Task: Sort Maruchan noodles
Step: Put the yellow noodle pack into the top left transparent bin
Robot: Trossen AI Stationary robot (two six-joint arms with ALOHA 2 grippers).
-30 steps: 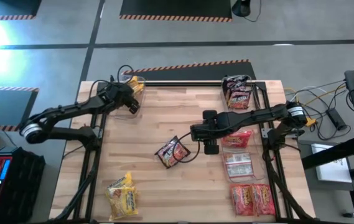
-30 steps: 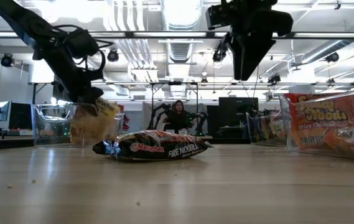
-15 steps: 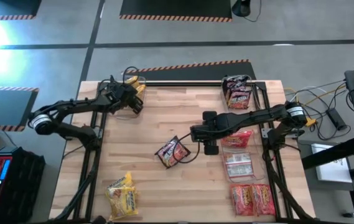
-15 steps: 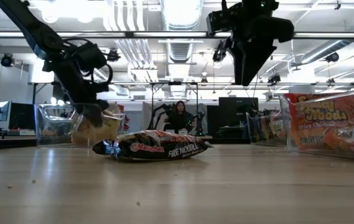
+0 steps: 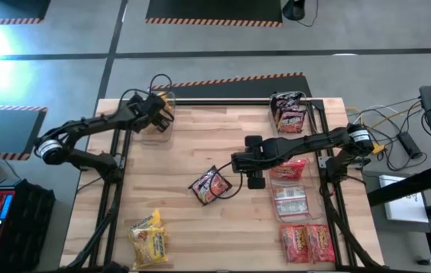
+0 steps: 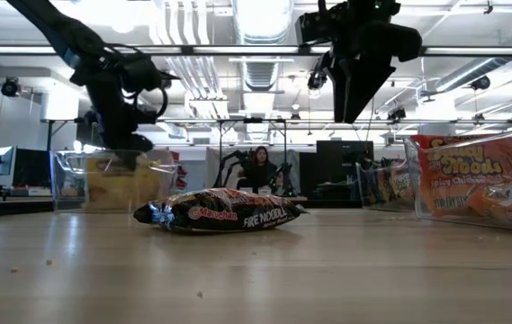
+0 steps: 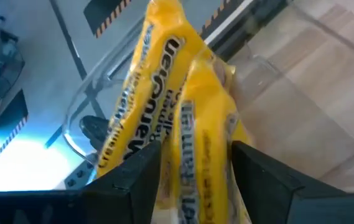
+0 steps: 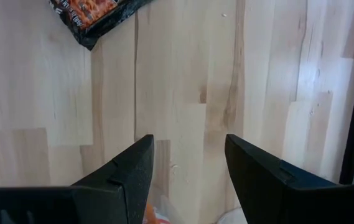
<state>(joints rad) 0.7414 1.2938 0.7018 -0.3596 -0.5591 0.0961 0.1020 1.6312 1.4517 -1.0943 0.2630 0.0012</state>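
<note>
While the left gripper (image 5: 157, 111) hung with fingers apart over the clear plastic bin (image 5: 154, 130) at the far left, yellow crinkly packets (image 7: 177, 118) reading "Maruchan Ramen" lay inside. The right gripper (image 8: 189, 163) hovered open mid-table near a dark "Fire Noodle" packet (image 6: 224, 210).

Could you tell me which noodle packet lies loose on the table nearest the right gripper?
The dark packet mid-table, just beside the right gripper; the loose yellow packets lie far off at the near-left corner.

You get open wood left of dark packet (image 5: 211, 185); right edge crowded by bins (image 5: 291, 201); right gripper (image 5: 254, 161) hangs above table centre.
</note>
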